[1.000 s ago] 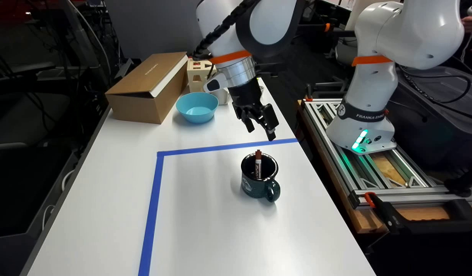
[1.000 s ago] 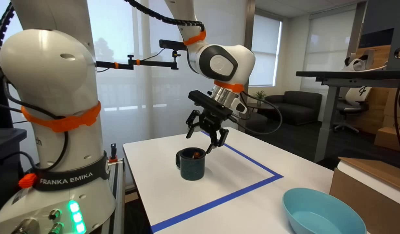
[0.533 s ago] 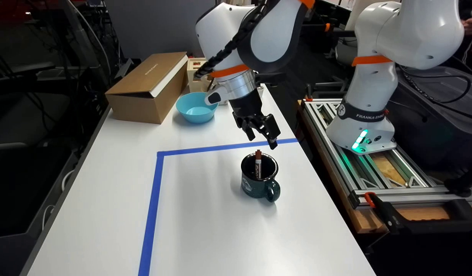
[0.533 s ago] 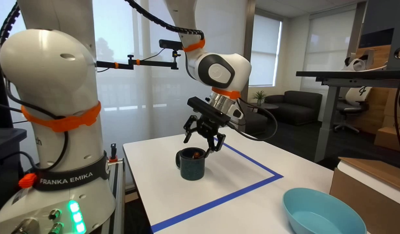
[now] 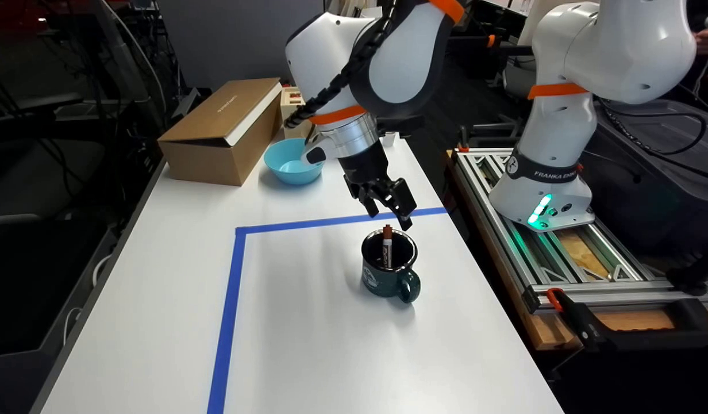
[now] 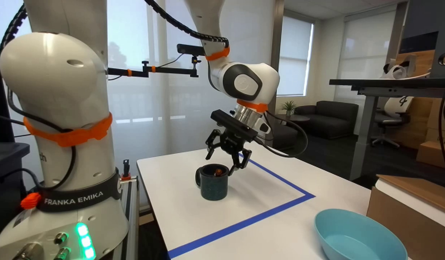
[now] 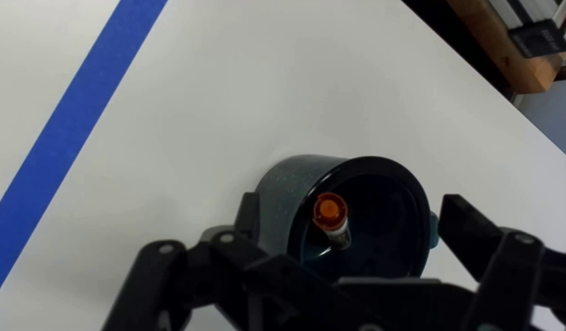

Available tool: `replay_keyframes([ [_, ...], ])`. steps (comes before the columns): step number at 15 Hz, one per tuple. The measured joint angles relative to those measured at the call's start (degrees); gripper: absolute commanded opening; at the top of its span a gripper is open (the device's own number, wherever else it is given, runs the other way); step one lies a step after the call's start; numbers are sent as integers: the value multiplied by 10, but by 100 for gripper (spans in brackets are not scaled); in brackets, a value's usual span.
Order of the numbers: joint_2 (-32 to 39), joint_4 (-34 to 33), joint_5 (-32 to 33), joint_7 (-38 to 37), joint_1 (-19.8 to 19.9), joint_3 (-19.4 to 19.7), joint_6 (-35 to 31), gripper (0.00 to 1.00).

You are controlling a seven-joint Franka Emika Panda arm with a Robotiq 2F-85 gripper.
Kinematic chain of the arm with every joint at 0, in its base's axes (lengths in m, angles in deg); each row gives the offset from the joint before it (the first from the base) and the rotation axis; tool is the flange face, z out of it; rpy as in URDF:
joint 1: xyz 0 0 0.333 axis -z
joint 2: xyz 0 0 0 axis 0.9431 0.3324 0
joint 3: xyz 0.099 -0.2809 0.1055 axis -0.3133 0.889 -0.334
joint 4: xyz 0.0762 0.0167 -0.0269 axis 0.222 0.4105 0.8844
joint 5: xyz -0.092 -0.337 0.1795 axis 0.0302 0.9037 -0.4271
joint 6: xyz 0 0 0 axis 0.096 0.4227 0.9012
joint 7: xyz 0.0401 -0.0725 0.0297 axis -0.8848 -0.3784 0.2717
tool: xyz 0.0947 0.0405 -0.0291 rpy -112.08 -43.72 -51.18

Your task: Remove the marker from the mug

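Observation:
The dark teal mug (image 5: 383,283) stands upright on the white table, its handle facing the robot base side; it also shows in an exterior view (image 6: 214,187) and in the wrist view (image 7: 283,193). The marker (image 5: 387,246) leans inside the mug, reddish-brown cap up, white labelled body below; its cap shows in the wrist view (image 7: 329,210) and barely above the rim in an exterior view (image 6: 219,172). My gripper (image 5: 389,215) is open and empty, tilted, just above and beside the mug rim. In the wrist view the fingers (image 7: 350,209) stand apart, with marker and mug opening between them.
A light-blue bowl (image 5: 296,161) and a brown cardboard box (image 5: 216,138) stand farther along the table; both show in both exterior views. Blue tape (image 5: 331,222) marks lines on the table (image 5: 308,345). The table edge runs close to the mug on the robot base side.
My gripper has come down closer to the mug rim, mostly in the earlier half second, then shifted only slightly. It has stayed open. The mug and marker have not moved.

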Motion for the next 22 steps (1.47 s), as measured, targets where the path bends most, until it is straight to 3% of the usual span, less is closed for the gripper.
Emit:
replay_keyframes([
  [4,12,-9,0,0,0,-4,0,100],
  [7,22,-13,0,0,0,-9,0,70],
  [8,25,-15,0,0,0,-10,0,67],
  [10,30,-18,0,0,0,-11,0,67],
  [14,37,-22,1,0,1,-11,0,79],
  [18,37,-22,1,0,1,-11,0,77],
  [22,37,-24,1,0,4,-12,0,64],
])
